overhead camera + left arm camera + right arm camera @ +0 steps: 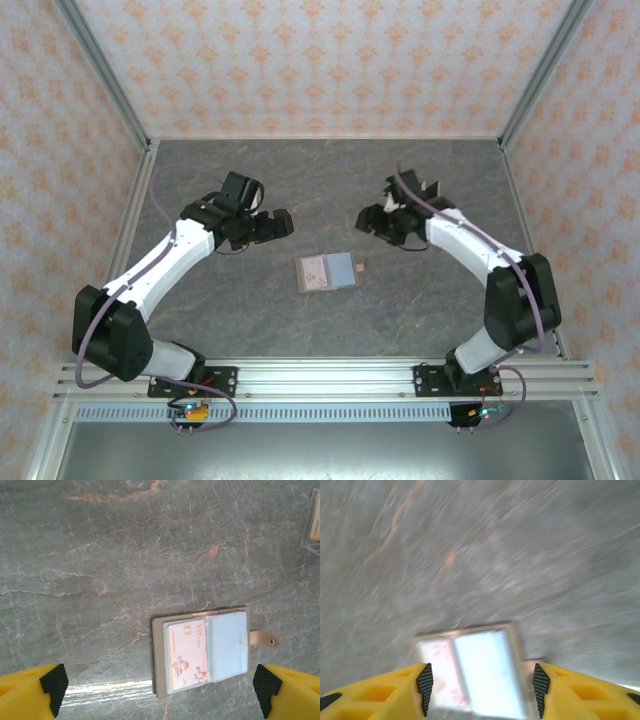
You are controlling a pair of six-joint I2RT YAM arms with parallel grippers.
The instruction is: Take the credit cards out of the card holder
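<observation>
Marble table [200,320]: card holder [327,271] open; VIP card [186,655] legible from left wrist, blurred from right; left tool [160,684], right tool [481,686] released.

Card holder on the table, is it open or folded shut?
Open, spread flat. The card holder shows both inner panels face up, a pink card in one, its tab sticking out.
</observation>
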